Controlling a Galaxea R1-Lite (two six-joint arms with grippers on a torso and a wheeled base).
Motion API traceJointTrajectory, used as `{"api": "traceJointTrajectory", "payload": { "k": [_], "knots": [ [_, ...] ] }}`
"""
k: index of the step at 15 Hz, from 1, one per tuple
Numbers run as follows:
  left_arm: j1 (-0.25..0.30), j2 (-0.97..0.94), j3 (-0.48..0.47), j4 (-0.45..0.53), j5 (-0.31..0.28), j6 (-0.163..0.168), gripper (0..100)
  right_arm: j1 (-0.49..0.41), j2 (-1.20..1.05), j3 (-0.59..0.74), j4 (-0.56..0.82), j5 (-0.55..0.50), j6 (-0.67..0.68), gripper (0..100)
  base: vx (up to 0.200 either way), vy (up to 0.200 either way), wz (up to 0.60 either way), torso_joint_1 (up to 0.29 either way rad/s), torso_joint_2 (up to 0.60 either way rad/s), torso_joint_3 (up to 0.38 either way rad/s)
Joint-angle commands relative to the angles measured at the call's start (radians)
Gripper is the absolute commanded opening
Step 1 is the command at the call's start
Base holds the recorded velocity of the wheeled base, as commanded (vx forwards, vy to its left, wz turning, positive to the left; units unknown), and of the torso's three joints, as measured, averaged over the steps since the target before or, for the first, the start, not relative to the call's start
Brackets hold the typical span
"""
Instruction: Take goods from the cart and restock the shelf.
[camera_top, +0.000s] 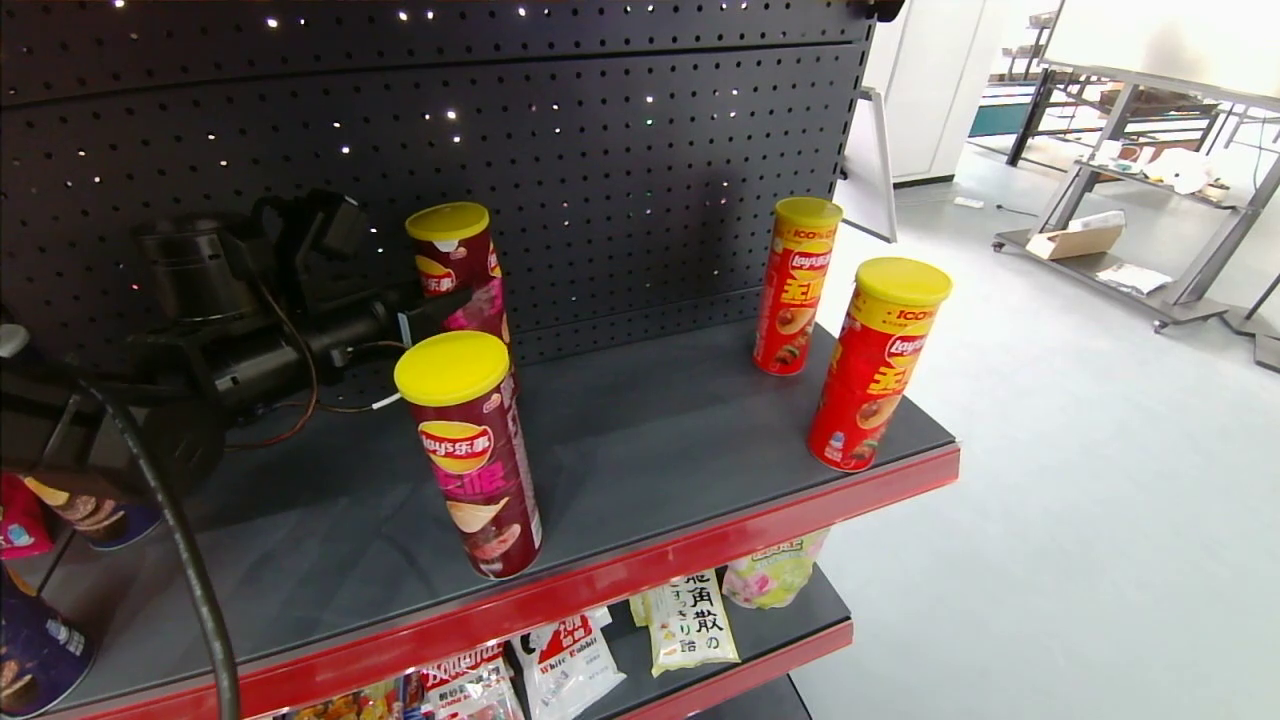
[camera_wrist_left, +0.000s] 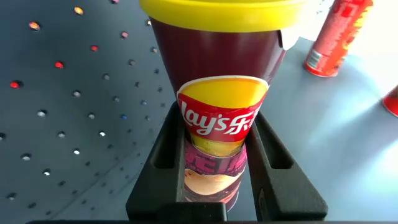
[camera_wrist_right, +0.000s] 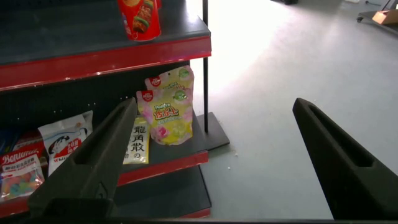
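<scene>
A maroon chip can (camera_top: 452, 262) with a yellow lid is held upright just above the back of the grey shelf (camera_top: 640, 440), close to the black pegboard. My left gripper (camera_top: 438, 306) comes in from the left and is shut on this can (camera_wrist_left: 219, 81); its black fingers (camera_wrist_left: 166, 155) press both sides of the can's lower body. A second maroon can (camera_top: 472, 460) stands in front, near the red shelf edge. Two red cans (camera_top: 797, 285) (camera_top: 878, 365) stand at the shelf's right end. My right gripper (camera_wrist_right: 217, 130) hangs open, lower down, beside the lower shelves.
Snack bags (camera_wrist_right: 166, 106) lie on the lower shelf (camera_wrist_right: 161, 168), under the red can (camera_wrist_right: 140, 18) at the upper shelf's edge. More goods sit at the far left (camera_top: 40, 640). Open grey floor (camera_top: 1080, 480) stretches to the right, with metal racks (camera_top: 1120, 260) beyond.
</scene>
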Motion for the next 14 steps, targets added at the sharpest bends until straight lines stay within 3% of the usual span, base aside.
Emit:
{"api": "traceJointTrajectory", "payload": {
  "k": [1, 7, 14],
  "knots": [
    [0.000, 0.038, 0.003, -0.034, 0.001, 0.003, 0, 0.000, 0.001, 0.000, 0.000, 0.000, 0.000, 100, 0.000, 0.000, 0.00, 0.000, 0.00, 0.000],
    [0.014, 0.063, 0.023, -0.071, 0.035, 0.010, 0, 0.000, 0.001, 0.000, 0.000, 0.000, 0.000, 100, 0.000, 0.000, 0.00, 0.000, 0.00, 0.000],
    [0.011, 0.072, 0.046, -0.095, 0.034, 0.003, 0, 0.000, 0.001, 0.000, 0.000, 0.000, 0.000, 100, 0.000, 0.000, 0.00, 0.000, 0.00, 0.000]
  ]
}}
